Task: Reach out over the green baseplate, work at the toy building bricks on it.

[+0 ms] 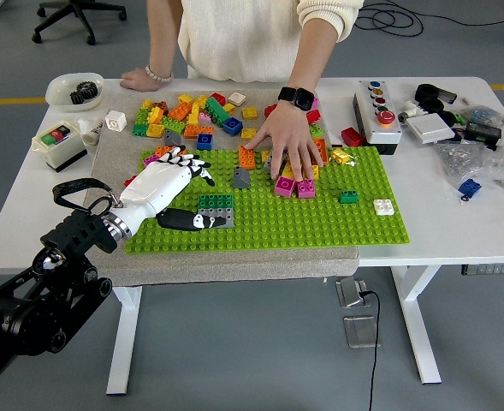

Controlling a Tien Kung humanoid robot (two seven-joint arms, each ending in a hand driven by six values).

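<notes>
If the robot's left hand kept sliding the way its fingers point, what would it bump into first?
Probably the grey sloped brick on the green baseplate. The left hand points right and slightly away; the grey and green stacked bricks sit nearer, just below that line. Depth is unclear.

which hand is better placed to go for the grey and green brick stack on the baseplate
Left. The left hand is already over the green baseplate, its fingers spread and its thumb lying right beside the grey and green brick stack. The right arm is not in view, so nothing shows it anywhere near.

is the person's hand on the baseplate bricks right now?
Yes. The person's fingertips rest among the bricks standing on the green baseplate.
</notes>
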